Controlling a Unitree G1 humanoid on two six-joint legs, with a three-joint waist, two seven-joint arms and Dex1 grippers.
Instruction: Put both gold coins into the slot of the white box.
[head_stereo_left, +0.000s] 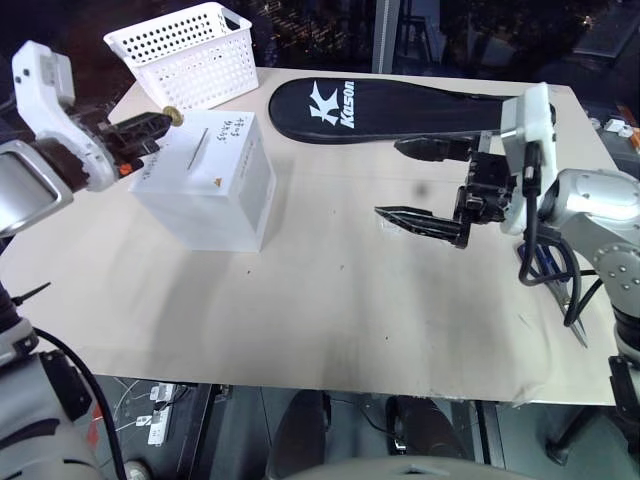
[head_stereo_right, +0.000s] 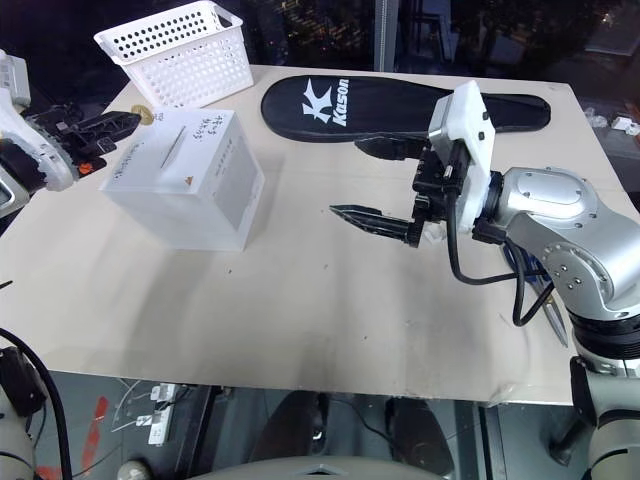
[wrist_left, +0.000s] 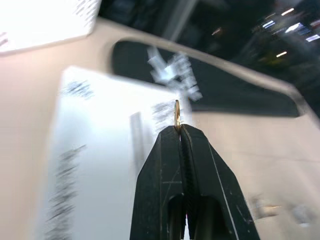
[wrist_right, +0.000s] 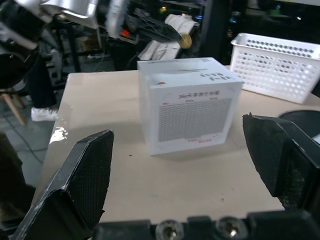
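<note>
Tabletop (head_stereo_left: 330, 320), white box (head_stereo_left: 205, 180), left fingers (head_stereo_left: 165, 120) pinching gold coin (head_stereo_left: 173, 114), right fingers (head_stereo_left: 415, 182) spread wide, second coin unseen.

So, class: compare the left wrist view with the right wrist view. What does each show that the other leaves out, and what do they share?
Left wrist view alone: the left gripper from behind, its black fingers shut on a gold coin seen edge-on, and the black racket cover beyond the box.

Right wrist view alone: the right gripper with its fingers spread wide apart and nothing between them, the white perforated basket, and the printed grid on the side of the box.

Both: the white box on the table, and the coin held above it.
</note>
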